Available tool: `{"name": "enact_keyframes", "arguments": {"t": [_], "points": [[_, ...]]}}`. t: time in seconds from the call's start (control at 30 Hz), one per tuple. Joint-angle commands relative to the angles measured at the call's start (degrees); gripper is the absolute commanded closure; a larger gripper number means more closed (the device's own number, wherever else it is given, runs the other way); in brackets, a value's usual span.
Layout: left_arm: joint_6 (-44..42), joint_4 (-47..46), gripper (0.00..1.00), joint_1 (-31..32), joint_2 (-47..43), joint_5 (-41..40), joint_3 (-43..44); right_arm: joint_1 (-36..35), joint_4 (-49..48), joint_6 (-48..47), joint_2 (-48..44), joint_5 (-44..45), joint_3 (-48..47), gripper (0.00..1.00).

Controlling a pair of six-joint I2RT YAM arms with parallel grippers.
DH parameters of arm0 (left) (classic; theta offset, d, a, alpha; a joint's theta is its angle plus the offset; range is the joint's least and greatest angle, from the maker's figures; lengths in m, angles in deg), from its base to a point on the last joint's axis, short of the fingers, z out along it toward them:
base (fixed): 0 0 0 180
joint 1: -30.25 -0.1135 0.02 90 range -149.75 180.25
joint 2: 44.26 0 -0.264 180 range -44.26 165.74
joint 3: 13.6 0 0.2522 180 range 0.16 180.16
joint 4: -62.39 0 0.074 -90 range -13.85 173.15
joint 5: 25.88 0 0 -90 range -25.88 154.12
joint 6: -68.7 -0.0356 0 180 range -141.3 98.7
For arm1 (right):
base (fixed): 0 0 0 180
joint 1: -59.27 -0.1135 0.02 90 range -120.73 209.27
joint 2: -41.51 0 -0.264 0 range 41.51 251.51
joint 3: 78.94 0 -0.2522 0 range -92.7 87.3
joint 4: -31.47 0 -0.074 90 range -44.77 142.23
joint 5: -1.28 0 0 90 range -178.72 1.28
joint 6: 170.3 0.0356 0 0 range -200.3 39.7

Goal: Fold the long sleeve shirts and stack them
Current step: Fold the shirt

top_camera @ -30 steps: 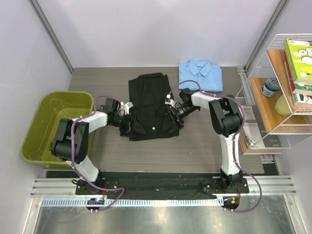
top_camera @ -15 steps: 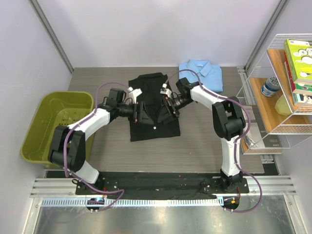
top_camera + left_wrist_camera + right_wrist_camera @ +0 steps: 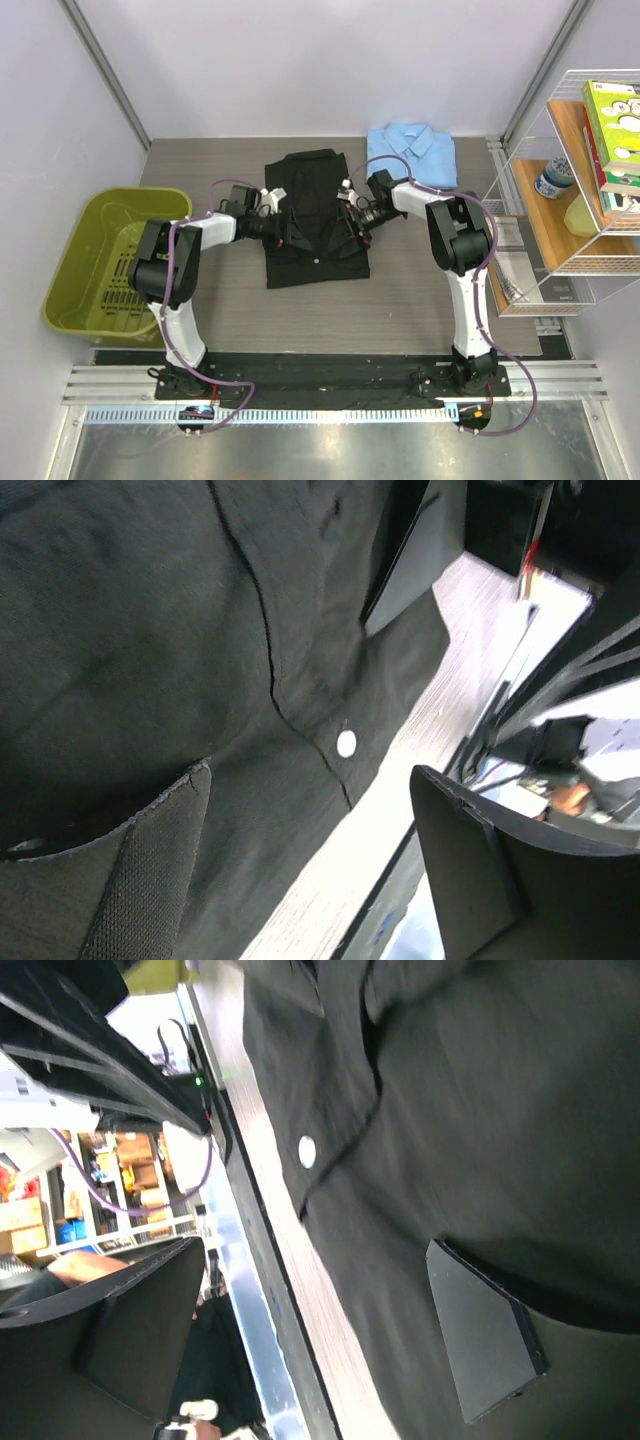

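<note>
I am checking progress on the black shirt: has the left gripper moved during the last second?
Yes. The left gripper went farther from the green bin, further over the black shirt.

From above, the left tool (image 3: 292,234) and right tool (image 3: 352,222) are dark shapes against the black shirt (image 3: 318,262), so their fingertips cannot be picked out there, and they cover the middle of its front. The left arm (image 3: 165,275) hides the right side of the green bin (image 3: 80,250), and the wire shelf (image 3: 590,200) runs off the right edge. In the left wrist view the shirt leaves the frame at top and left, and the room past the tabletop (image 3: 455,610) is a bright blur. The right wrist view cuts the shirt at top, right and bottom, with a smeared background at upper left.
</note>
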Motion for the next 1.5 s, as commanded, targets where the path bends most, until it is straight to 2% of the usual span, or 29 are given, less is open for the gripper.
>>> {"name": "enact_keyframes", "arguments": {"t": [0.0,0.17,0.3,0.37,0.53,0.7,0.77,0.83,0.93,1.0,1.03,1.07,1.13,1.17,1.2,1.33,1.47], "points": [[-8.9,4.3,0.17,-0.8,-6.6,-1.0,0.1,2.1,12.6,-11.2,-5.4,5.1,-0.2,0.0],[-20.2,13.3,0.15,-0.4,-15.7,-3.7,0.7,3.6,20.9,-19.2,-12.5,4.9,-1.0,0.02],[-21.2,15.3,0.14,0.3,-21.0,-2.4,-1.2,2.0,21.1,-17.9,-13.4,1.7,2.6,0.1],[-19.3,15.9,0.15,1.0,-21.0,-0.2,-2.7,0.9,20.9,-17.7,-12.1,0.5,4.7,0.15],[-15.8,16.2,0.18,2.8,-19.3,0.6,-6.7,0.4,19.9,-18.9,-10.4,2.2,10.0,0.16],[-17.0,17.9,0.17,2.6,-15.5,-7.7,-10.1,2.5,16.7,-18.5,-6.9,7.7,13.5,0.16],[-18.5,18.4,0.17,2.2,-15.1,-8.6,-10.1,3.3,17.3,-19.0,-7.4,9.4,15.0,0.16],[-20.4,19.6,0.17,2.2,-16.7,-7.0,-9.4,3.5,20.2,-21.6,-9.9,9.8,14.3,0.16],[-26.0,23.4,0.16,2.2,-23.0,-5.3,-6.5,4.1,32.0,-29.7,-13.8,5.9,8.1,0.18],[-29.4,25.6,0.18,2.2,-26.4,-6.7,-4.8,5.1,34.5,-29.2,-15.3,4.1,4.4,0.19],[-30.2,26.6,0.19,2.2,-26.6,-9.8,-2.3,6.2,33.3,-27.7,-15.9,4.2,1.1,0.23],[-30.6,27.3,0.22,2.3,-26.5,-12.0,-0.9,6.6,27.3,-21.1,-16.2,5.0,-0.2,0.26],[-30.7,28.0,0.24,2.0,-24.2,-16.4,3.1,7.1,18.2,-13.5,-17.0,10.9,-1.3,0.33],[-31.0,28.3,0.27,1.9,-23.0,-19.3,4.6,7.4,10.1,-10.8,-17.0,13.2,-1.3,0.35],[-31.0,28.4,0.28,1.8,-21.5,-20.1,6.1,7.4,7.0,-6.9,-16.6,16.1,-1.6,0.37],[-30.8,30.6,0.36,0.2,-12.6,-23.0,15.2,7.4,2.8,-4.0,-10.6,23.7,-9.0,0.46],[-35.8,33.3,0.44,-0.4,-9.6,-21.1,19.0,6.8,0.9,-5.1,-6.8,23.3,-14.7,0.51]]}}
